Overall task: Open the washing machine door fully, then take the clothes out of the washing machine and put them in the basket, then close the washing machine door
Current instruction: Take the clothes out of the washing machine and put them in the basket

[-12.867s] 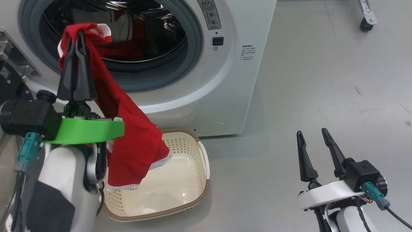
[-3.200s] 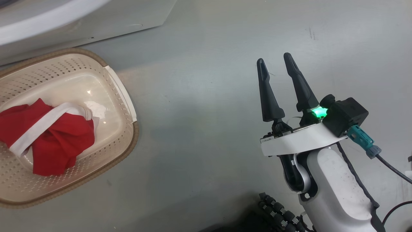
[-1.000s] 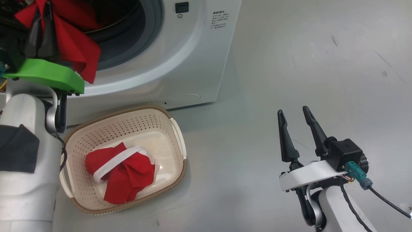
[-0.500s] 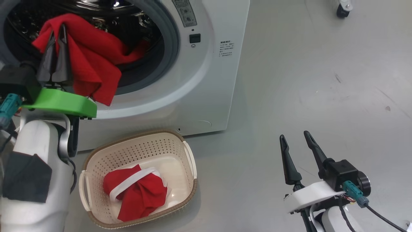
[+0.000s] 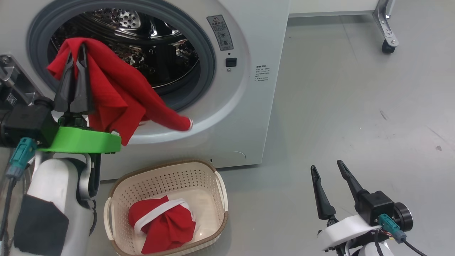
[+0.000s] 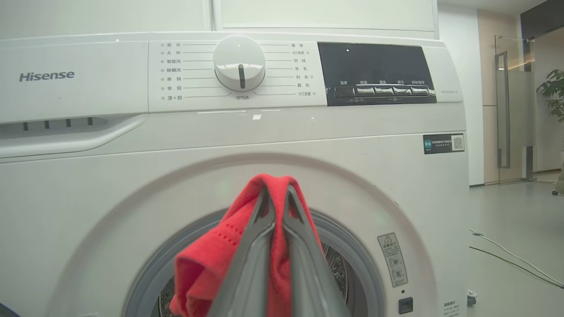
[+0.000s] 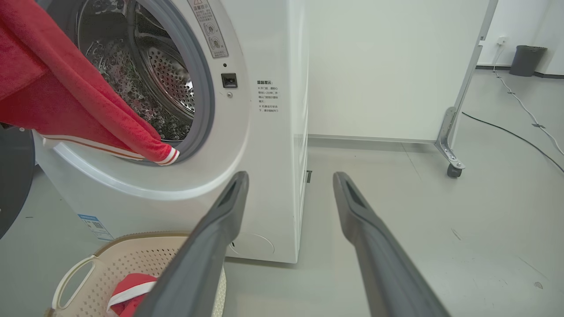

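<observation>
My left gripper [image 5: 75, 53] is shut on a red garment of the clothes [image 5: 117, 96], held up in front of the washing machine's [image 5: 249, 106] open drum. The garment's white-trimmed sleeve end [image 5: 185, 124] rests on the white front ring. In the left wrist view the shut gripper [image 6: 275, 190] pinches a red fold [image 6: 207, 259]. Below, the cream basket [image 5: 220, 188] holds another red garment with a white band [image 5: 161, 227]. The washing machine door [image 7: 15, 176] stands swung open at the left. My right gripper [image 5: 326, 165] is open and empty over the floor at the lower right.
A white partition on a metal foot with a caster [image 5: 387, 46] stands behind and to the right of the machine. Cables [image 7: 520, 101] run along the floor further back. Grey floor [image 5: 355, 106] lies between the machine and my right arm.
The head camera has tilted up. My left gripper has drawn the red garment out of the drum, so its sleeve now trails over the front ring. The right gripper stays open.
</observation>
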Motion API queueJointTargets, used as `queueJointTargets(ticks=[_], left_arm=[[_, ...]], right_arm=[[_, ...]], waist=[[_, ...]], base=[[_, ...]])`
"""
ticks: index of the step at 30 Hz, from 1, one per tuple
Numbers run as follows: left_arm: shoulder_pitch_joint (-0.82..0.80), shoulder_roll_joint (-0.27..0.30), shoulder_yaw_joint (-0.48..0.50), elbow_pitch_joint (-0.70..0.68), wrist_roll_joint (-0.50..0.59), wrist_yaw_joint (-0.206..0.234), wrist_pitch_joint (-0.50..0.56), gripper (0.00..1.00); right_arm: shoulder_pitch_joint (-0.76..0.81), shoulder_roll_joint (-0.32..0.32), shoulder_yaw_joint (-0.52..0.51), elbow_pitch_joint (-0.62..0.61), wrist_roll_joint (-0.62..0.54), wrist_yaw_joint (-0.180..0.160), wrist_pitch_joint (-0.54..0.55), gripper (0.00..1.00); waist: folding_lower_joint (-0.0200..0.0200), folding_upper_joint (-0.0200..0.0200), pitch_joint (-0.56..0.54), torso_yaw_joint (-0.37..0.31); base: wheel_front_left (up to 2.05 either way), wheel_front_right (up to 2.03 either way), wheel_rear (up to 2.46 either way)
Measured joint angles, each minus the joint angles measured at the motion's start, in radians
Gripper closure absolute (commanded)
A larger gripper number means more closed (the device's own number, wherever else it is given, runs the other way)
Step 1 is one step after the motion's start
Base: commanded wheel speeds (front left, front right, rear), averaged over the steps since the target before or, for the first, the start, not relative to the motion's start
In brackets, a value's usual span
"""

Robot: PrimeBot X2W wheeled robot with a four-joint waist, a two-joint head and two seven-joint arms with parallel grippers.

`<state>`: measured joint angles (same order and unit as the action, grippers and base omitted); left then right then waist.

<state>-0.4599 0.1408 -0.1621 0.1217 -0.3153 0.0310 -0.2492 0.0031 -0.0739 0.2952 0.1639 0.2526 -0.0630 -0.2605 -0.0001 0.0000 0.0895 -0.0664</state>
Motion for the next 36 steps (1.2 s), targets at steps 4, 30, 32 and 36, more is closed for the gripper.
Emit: queueJointTargets(ticks=[4, 30, 32, 36], left_arm=[[0.025, 0.0, -0.001, -0.04, 0.0, 0.008, -0.001, 1.0], [0.272, -0.051, -0.028, -0.147, -0.03, 0.052, 0.086, 1.0], [0.282, -0.053, -0.037, -0.13, -0.033, 0.052, 0.099, 1.0], [0.293, -0.055, -0.038, -0.091, -0.037, 0.052, 0.116, 1.0]], right_arm=[[0.009, 0.001, 0.0, -0.001, 0.0, 0.0, 0.0, 0.0], [0.011, 0.007, 0.0, -0.049, -0.01, 0.018, 0.0, 0.0], [0.005, 0.008, 0.0, -0.058, -0.011, 0.018, 0.0, 0.0], [-0.007, 0.009, 0.001, -0.069, -0.014, 0.018, 0.0, 0.0]], waist=[[0.0, 0.0, -0.008, 0.006], [0.0, 0.0, 0.079, -0.01], [0.0, 0.0, 0.094, -0.013], [0.0, 0.0, 0.131, -0.019]], base=[[0.0, 0.0, 0.0], [0.0, 0.0, 0.0], [0.0, 0.0, 0.0], [0.0, 0.0, 0.0]])
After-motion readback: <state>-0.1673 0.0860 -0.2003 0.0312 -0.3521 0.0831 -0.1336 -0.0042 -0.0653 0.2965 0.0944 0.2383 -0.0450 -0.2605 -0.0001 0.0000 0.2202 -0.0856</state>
